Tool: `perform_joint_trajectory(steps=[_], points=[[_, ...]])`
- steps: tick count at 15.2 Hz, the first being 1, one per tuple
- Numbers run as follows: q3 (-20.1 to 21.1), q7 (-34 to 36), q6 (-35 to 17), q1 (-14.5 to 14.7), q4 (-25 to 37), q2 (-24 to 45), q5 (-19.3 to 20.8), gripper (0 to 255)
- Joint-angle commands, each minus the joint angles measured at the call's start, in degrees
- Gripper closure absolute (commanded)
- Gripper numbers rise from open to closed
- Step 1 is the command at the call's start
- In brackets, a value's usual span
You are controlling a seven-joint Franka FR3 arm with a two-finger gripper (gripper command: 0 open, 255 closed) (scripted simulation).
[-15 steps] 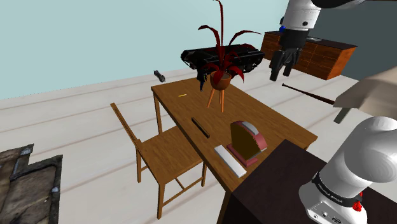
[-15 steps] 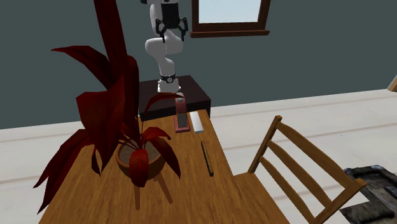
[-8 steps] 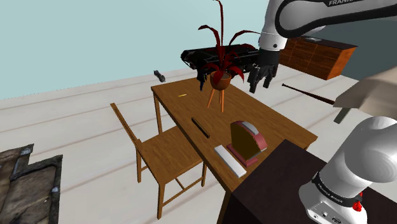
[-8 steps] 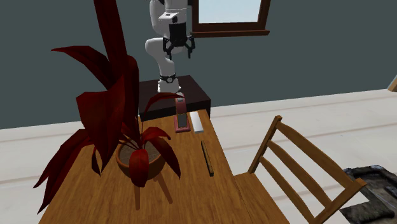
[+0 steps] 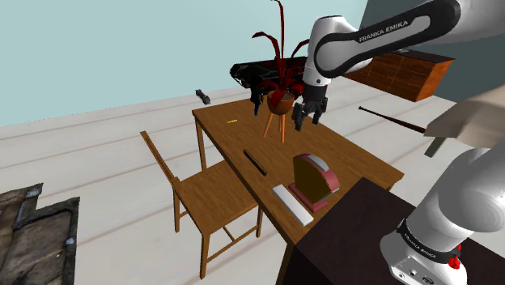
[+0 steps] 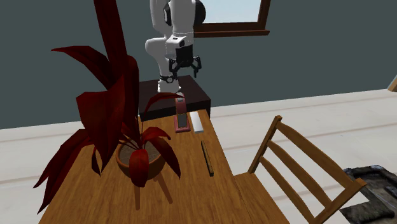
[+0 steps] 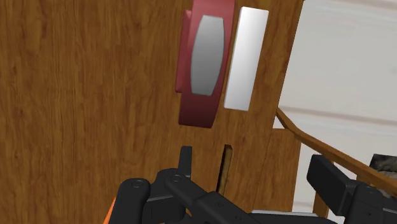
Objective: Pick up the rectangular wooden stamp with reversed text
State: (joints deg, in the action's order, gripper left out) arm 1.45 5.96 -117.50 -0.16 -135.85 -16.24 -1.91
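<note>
A long narrow wooden stamp (image 5: 255,160) lies flat on the wooden table (image 5: 344,150), near the edge by the chair. In the second exterior view the stamp (image 6: 207,157) lies between the plant and the chair. My gripper (image 5: 306,116) hangs open above the table's far side, short of the plant pot, well apart from the stamp. It also hangs high over the table's far end in the second exterior view (image 6: 184,65). In the wrist view the stamp (image 7: 224,167) peeks out just past the spread fingers of the gripper (image 7: 257,173), which holds nothing.
A red-leaved potted plant (image 5: 282,89) stands on a small stand. A dark red holder (image 5: 316,180) and a white flat block (image 5: 291,204) lie at the table's near end. A wooden chair (image 5: 210,194) is drawn up to the table. A dark stand box (image 5: 340,235) abuts the table.
The arm has swung down and toward the shoulder view's left, bringing the open gripper from high above the dresser to a spot still high above the table, well short of the plant. Nothing on the table moved.
</note>
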Motion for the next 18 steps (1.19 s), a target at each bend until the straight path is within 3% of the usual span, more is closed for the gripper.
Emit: perform_joint_trajectory(steps=[1, 10, 18], points=[[0.32, 0.63, -3.59, 0.07, 1.05, 4.59, 0.09, 0], [0.92, 3.4, -14.28, 0.43, 9.98, 24.36, 1.35, 0], [0.49, 5.65, -19.03, 1.28, 23.03, 42.32, 2.66, 0]])
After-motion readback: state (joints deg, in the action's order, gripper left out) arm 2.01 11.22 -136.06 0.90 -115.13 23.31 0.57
